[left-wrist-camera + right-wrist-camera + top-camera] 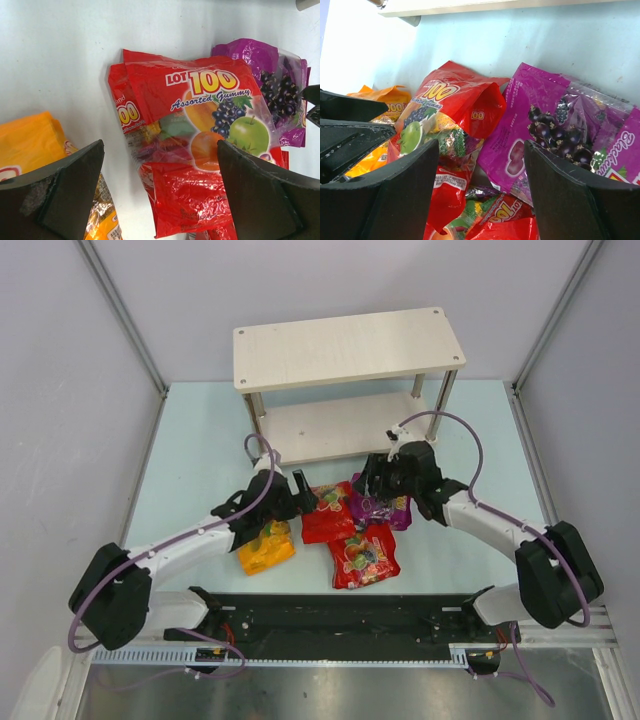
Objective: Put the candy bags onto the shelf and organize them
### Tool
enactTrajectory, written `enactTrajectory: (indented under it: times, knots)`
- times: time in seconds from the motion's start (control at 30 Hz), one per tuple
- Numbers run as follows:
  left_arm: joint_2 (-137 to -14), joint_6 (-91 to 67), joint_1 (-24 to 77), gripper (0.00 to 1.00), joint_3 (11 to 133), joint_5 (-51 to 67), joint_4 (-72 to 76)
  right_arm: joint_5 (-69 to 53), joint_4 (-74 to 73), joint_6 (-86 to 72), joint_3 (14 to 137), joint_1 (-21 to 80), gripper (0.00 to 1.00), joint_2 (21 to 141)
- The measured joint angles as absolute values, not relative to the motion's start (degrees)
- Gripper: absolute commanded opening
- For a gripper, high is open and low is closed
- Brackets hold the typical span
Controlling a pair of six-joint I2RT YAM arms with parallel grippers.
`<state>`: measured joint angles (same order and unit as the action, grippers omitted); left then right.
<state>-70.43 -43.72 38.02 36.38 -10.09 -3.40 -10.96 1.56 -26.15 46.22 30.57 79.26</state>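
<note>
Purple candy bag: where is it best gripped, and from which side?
Probably its puffy middle, from straight above: the purple bag lies roughly flat on the table, no edge standing up, and a red bag crowds its left side.

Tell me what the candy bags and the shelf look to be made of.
Candy bags: thin plastic film, glossy; it crinkles, throws highlights, and clear patches show the sweets inside. Shelf boards: pale wood, probably plywood or laminate, matt and even, grain too faint to tell. Posts: seemingly metal, grey with a dull sheen.
</note>
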Motion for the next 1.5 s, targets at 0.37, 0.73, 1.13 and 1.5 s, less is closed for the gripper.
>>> enactTrajectory:
  times: [0.37,0.73,1.13,1.5]
  knots:
    - [-73.2,-45.6,38.0,0.99,36.4,-9.8,-0.3,-13.6,2.9,-28.0,47.5,30.8,0.72,86.2]
    - [-72.2,-47.8,38.0,0.99,33.8,-9.8,2.0,-13.5,3.7,-30.1,49.5,34.8,0.72,87.5]
    - [-71.7,-49.3,38.0,0.99,32.0,-9.4,4.2,-8.7,1.8,-30.1,50.9,38.3,0.72,84.4]
    - [-71.8,-49.6,38.0,0.98,31.4,-8.5,5.6,-8.0,1.1,-30.9,52.6,40.5,0.65,86.1]
